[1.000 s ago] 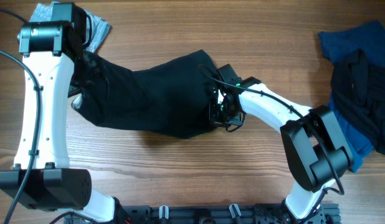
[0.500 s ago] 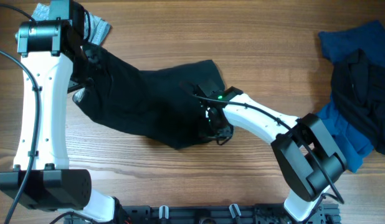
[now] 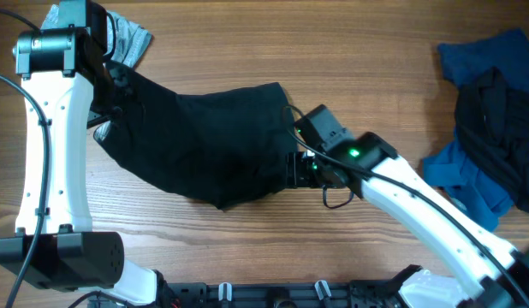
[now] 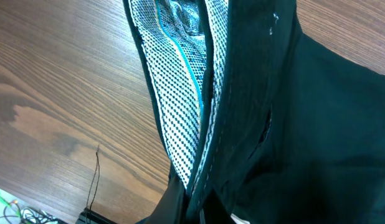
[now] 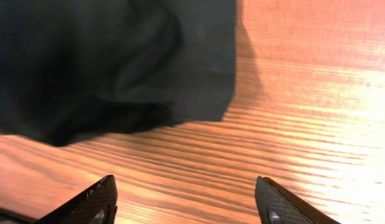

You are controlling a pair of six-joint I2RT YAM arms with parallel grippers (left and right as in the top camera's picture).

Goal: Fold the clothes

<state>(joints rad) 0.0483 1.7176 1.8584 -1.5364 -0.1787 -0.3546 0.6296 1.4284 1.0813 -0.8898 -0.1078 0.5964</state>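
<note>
A black garment (image 3: 205,137) lies spread across the table from upper left to centre. Its white dotted mesh lining with a teal stripe (image 4: 180,93) shows in the left wrist view. My left gripper (image 3: 112,85) is shut on the garment's upper left edge, and black cloth (image 4: 292,124) is bunched around the jaws (image 4: 202,210). My right gripper (image 3: 300,168) stands open just off the garment's right edge. In the right wrist view its fingertips (image 5: 96,199) are wide apart over bare wood, with the garment's corner (image 5: 118,56) lying ahead of them.
A pile of blue and black clothes (image 3: 491,111) sits at the right edge. A grey patterned cloth (image 3: 132,38) lies at the upper left behind the left arm. The wooden table (image 3: 376,68) is bare between the garment and the pile.
My right gripper carried the garment's right edge down and left, then opened, let it go and rose. The left gripper stays shut on the cloth, shifted slightly up.
</note>
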